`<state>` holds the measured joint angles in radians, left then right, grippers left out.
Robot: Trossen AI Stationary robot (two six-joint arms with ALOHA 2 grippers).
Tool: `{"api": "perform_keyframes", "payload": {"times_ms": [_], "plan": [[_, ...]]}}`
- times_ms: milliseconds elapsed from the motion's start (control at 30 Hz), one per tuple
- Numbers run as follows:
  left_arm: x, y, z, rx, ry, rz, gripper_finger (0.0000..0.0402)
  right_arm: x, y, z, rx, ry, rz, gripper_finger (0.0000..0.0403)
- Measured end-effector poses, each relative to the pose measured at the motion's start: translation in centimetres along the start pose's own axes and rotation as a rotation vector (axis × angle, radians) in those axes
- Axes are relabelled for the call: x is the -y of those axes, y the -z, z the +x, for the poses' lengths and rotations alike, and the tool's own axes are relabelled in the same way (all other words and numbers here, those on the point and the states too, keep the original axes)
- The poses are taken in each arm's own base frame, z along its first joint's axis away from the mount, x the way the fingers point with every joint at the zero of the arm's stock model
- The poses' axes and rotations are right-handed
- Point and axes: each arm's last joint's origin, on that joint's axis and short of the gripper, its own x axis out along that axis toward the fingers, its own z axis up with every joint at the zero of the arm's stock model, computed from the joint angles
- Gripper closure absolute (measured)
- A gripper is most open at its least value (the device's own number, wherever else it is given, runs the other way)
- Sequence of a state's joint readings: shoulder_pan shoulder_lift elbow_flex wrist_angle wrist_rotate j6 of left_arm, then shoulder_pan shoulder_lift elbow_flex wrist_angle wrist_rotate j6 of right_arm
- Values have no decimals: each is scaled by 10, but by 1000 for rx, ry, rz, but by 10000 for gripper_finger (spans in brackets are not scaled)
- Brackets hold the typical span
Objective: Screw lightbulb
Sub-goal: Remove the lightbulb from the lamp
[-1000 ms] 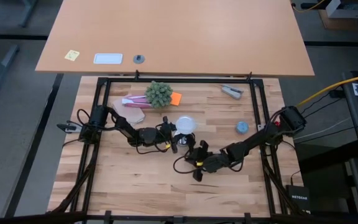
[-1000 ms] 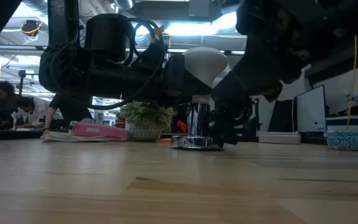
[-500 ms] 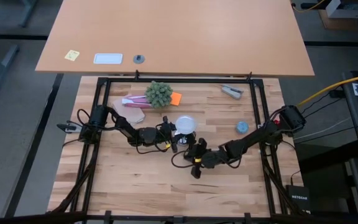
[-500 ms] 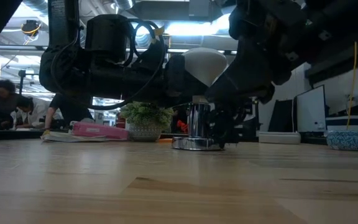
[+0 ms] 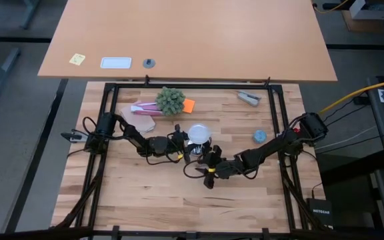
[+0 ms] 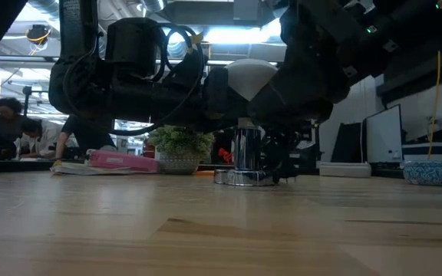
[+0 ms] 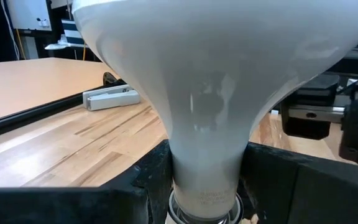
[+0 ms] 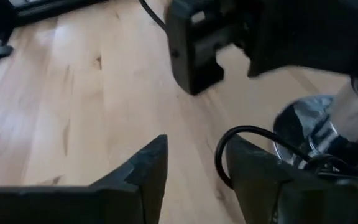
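Observation:
The lightbulb (image 5: 199,133) is frosted white and stands dome up (image 6: 252,77), its grey screw base (image 7: 204,208) in the chrome socket (image 6: 244,149). The socket rises from a flat round disc (image 6: 244,177) on the table. My left gripper (image 5: 187,144) reaches in from the table's left and is shut on the bulb. My right gripper (image 8: 194,155) is low over the table just near of the socket (image 5: 209,164), fingers open. A loop of the thin black cord (image 8: 229,146) lies at one of its fingers; whether they touch, I cannot tell. My left gripper pinches the bulb's narrow neck (image 7: 205,168), just above the screw base, between its two fingers (image 7: 146,180). The fingers come level from the table's left. The bulb stands upright with its base in the socket.
A potted plant (image 5: 171,100), a pink pack (image 5: 142,108) and an orange piece (image 5: 189,105) lie at the far left. A grey tool (image 5: 249,97) and a small blue bowl (image 5: 259,137) are to the right. People sit beyond the table (image 6: 14,130).
My right gripper has shifted a little toward the table's left and far edges, closer to the socket. The bulb and my left gripper have stayed where they were.

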<state>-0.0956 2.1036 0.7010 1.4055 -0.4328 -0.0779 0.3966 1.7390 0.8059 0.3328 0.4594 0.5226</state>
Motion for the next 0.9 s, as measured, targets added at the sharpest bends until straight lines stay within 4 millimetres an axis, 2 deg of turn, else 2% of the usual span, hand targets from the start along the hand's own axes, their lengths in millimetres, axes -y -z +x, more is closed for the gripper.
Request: {"api": "perform_keyframes", "payload": {"times_ms": [233, 367, 567, 767, 833, 900], "plan": [[0, 0, 0, 1, 0, -3, 249, -7, -8, 0, 10, -87, -22, 238], [0, 0, 0, 0, 1, -1, 249, -6, 0, 0, -120, -116, -19, 237], [0, 0, 0, -2, 2, 0, 249, 3, 15, -3, -275, -27, 12, 237], [0, 0, 0, -1, 1, 0, 249, 7, 15, -3, -235, 71, 9, 237], [0, 0, 0, -2, 1, 0, 249, 5, 12, -2, -204, 60, 61, 237], [0, 0, 0, -2, 1, 0, 249, 4, 11, -2, -191, 47, 31, 237]]}}
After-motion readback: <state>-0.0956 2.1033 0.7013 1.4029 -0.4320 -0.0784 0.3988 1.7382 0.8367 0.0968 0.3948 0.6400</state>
